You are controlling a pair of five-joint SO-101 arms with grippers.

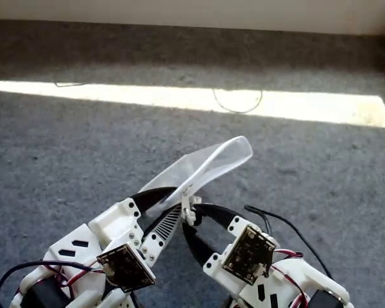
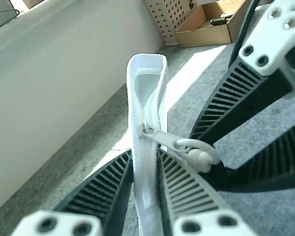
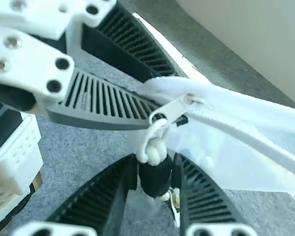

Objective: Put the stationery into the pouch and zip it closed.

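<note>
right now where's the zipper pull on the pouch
In the left wrist view the zipper pull sits on the pouch just beyond the left gripper, its corded end pinched by the right gripper.

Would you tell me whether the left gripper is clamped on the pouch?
Yes, the left gripper presses on both sides of the pouch at its white zipper edge.

Fitted with black ribbed jaws, white shells (image 1: 119, 221) studded with dark screws (image 3: 54, 86), dark square circuit boards (image 1: 249, 255) beside the shells, and red and black cables (image 1: 287, 254) behind them.
</note>
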